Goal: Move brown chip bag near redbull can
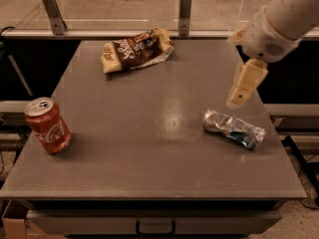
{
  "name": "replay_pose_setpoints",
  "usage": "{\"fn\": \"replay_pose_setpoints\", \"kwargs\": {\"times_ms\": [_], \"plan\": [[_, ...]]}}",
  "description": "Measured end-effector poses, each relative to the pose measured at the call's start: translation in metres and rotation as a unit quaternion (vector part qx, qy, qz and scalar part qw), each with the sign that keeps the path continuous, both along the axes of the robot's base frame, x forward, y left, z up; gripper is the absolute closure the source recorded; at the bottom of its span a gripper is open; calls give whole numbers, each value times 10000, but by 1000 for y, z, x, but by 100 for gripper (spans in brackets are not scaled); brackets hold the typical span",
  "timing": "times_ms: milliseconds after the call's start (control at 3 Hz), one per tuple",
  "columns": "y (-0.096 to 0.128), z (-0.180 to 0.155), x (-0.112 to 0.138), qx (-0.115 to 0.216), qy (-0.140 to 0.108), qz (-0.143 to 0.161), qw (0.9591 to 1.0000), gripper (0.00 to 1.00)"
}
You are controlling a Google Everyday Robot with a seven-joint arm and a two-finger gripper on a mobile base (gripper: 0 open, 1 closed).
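The brown chip bag point(137, 50) lies crinkled at the far middle-left of the grey table point(149, 148), with cream-yellow ends and white lettering. The redbull can point(233, 128), crushed, silver with blue patches, lies on its side at the right. My gripper point(238, 96) hangs from the white arm at the upper right, above the table's right side, just up and behind the redbull can and far right of the bag. It holds nothing.
A red Coca-Cola can point(47, 125) stands upright near the table's left edge. A glass barrier with metal posts point(185, 5) runs along the far edge. A drawer handle point(155, 228) shows below the front edge.
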State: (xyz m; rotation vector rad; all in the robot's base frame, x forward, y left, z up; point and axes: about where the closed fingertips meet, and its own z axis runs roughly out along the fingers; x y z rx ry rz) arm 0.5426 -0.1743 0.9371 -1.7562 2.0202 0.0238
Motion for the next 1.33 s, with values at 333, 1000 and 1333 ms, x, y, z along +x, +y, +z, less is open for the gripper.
{"fn": "replay_pose_setpoints", "kwargs": {"times_ms": [333, 1000, 1333], "plan": [[46, -10, 68, 423, -317, 252, 9983, 0], [62, -18, 88, 567, -409, 252, 9972, 0], [90, -30, 129, 890, -600, 163, 9941, 0]]}}
